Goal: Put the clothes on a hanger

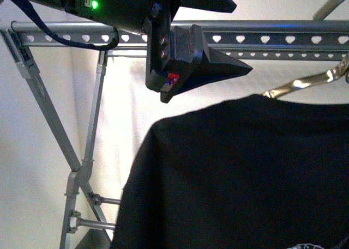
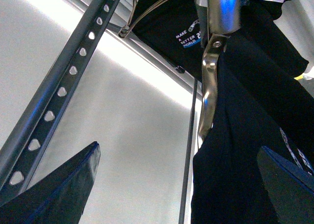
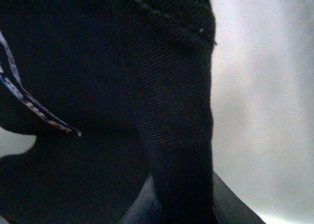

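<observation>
The clothes, a black T-shirt [image 1: 245,172], hang on a shiny metal clothes hanger [image 1: 305,83] just below the hanger, a grey rack whose top rail [image 1: 283,26] is punched with heart-shaped holes. My left gripper [image 1: 244,39] is open in front of that rail, above the shirt's shoulder, with nothing in it. In the left wrist view its gripper [image 2: 176,185] has the rail [image 2: 64,87] on one side and the shirt [image 2: 235,150] with white sleeve text on the other. My right gripper [image 3: 181,204] is shut on a fold of the shirt [image 3: 171,111]; a striped print [image 3: 29,106] shows beside it.
The rack's slanted crossed legs [image 1: 54,129] stand at the left, with short cross rods low down. A second, smaller-holed rail [image 1: 294,55] runs behind the top one. A thin vertical rod [image 2: 189,150] hangs beside the shirt. A pale wall lies behind.
</observation>
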`<action>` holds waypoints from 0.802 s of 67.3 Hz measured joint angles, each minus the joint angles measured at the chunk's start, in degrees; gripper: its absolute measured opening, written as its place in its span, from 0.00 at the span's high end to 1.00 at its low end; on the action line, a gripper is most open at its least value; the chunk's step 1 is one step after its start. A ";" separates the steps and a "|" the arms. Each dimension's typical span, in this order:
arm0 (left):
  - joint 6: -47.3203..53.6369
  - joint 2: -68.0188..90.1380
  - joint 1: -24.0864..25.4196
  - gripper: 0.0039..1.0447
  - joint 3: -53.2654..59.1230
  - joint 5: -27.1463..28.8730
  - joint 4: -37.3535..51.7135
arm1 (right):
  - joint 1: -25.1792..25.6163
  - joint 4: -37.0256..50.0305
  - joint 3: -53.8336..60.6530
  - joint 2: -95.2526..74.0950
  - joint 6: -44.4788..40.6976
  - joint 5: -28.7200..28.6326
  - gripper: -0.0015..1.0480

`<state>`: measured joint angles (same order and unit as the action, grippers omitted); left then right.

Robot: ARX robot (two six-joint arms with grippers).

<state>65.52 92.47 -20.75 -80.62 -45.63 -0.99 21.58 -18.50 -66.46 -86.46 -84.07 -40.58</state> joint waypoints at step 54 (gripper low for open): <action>-51.12 -7.82 -2.56 0.06 11.41 64.46 37.13 | 7.04 3.30 15.26 12.76 27.36 -15.72 0.92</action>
<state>14.39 84.64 -23.31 -69.21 18.83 36.14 28.62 -15.20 -51.20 -73.69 -56.71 -56.29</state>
